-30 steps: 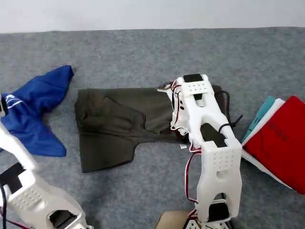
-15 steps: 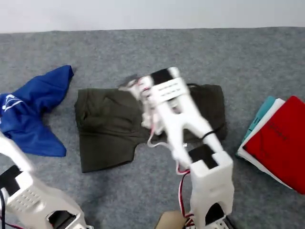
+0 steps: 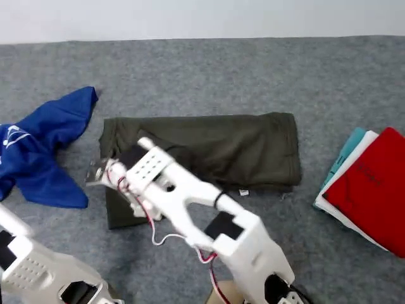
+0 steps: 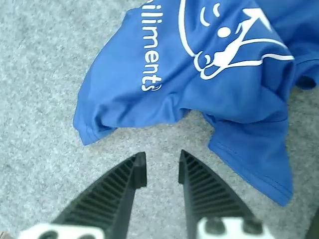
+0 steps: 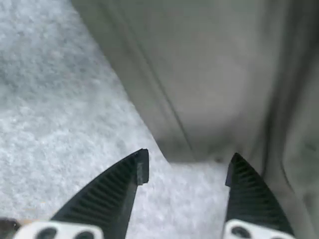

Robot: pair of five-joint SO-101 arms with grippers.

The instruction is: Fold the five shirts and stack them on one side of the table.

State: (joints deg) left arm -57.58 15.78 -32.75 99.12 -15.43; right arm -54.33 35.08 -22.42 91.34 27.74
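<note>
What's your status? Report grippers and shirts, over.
Right gripper open at edge of olive shirt. Left gripper open, beside crumpled blue shirt. Folded stack sits apart.

So the table is being covered in grey felt-like carpet, fuzzy, rough and totally matt. The blue shirt is being shown as thin smooth cloth with a slight sheen and a flat white print. The olive shirt is being seen as softer, matt cloth, same for the folded stack on the right. The right arm and left arm are being shown in white matt plastic, and the left gripper and right gripper in black ribbed plastic.
</note>
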